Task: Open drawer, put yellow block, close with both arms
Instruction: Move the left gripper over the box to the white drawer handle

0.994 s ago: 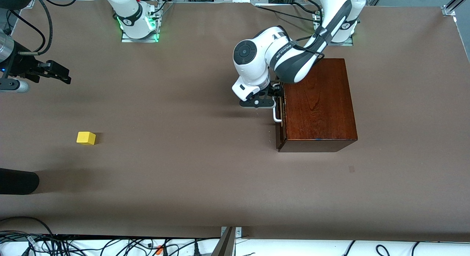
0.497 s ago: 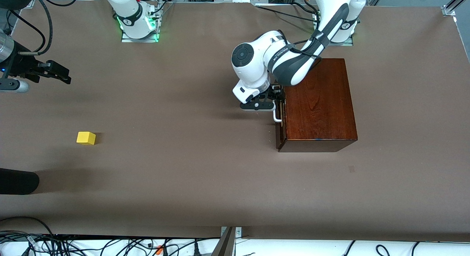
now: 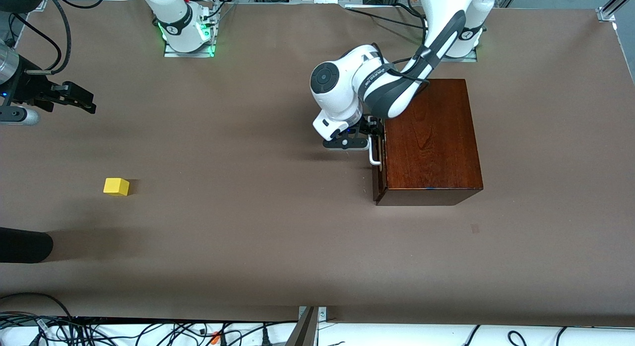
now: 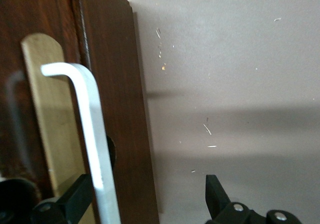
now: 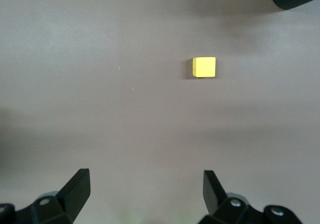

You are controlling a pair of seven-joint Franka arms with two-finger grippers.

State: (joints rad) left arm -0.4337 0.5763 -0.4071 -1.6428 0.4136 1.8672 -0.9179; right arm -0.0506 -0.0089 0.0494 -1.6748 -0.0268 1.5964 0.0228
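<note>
We see the box (image 3: 430,140) standing on the brown surface (image 3: 258,237) toward the left arm's end, its drawer (image 3: 380,155) shut flush in the face that looks toward the right arm's end. The white handle (image 3: 374,155) stands out from that drawer front.

Our left arm (image 3: 372,83) reaches down from its base to the drawer front, and the left tool (image 3: 373,137) sits at the handle. In the left wrist view the handle (image 4: 95,149) runs between the two black fingers (image 4: 75,199): one finger lies in the gap between the bar and the drawer front (image 4: 112,98), the other stands well clear of the bar on the outer side. So we judge the left tool to be spread wide around the handle, gripping nothing.

The block (image 3: 116,186) lies alone on the surface toward the right arm's end, well apart from the box.

Our right arm waits with the right tool (image 3: 79,99) up over the surface, its fingers (image 5: 75,189) spread fully and empty. In the right wrist view the block (image 5: 204,67) shows on the bare surface below.

A black rounded object (image 3: 25,244) pokes in at the edge of the front view, nearer the camera than the block.
</note>
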